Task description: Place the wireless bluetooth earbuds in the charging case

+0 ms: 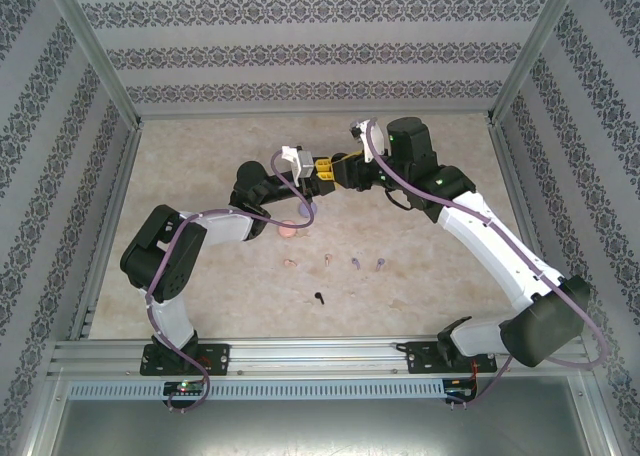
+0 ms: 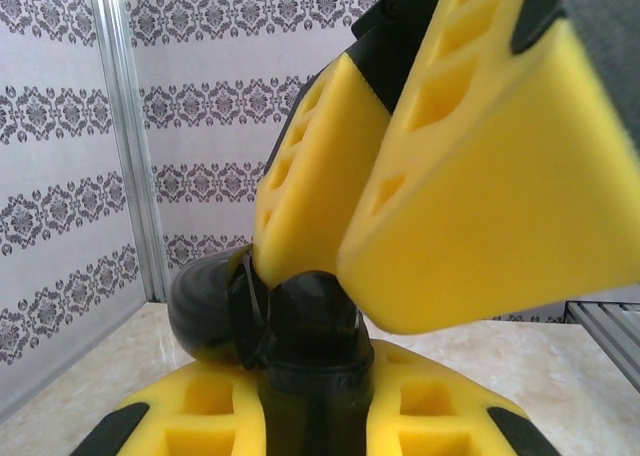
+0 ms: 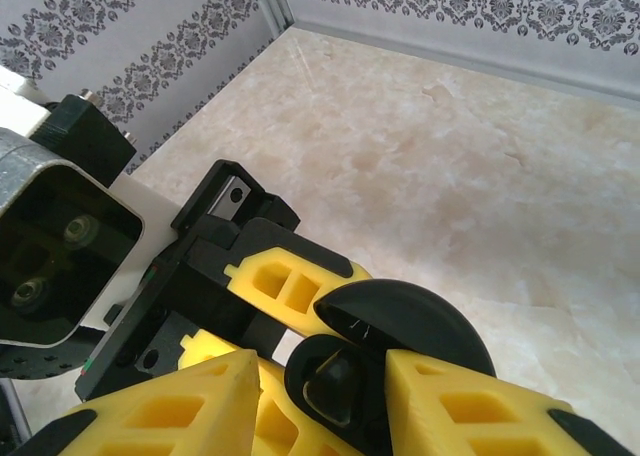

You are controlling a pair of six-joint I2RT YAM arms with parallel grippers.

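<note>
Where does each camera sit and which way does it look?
Top external: high behind the arm bases, looking down on the beige marbled table; left arm and right arm show.
Left wrist: on the left arm, facing the patterned wall; own yellow jaws below.
Right wrist: on the right arm, tilted down at the table; own yellow jaws below.
Shared: both wrist views show the round black case.

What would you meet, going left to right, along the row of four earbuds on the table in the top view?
first pink earbud → second pink earbud → first purple earbud → second purple earbud
</note>
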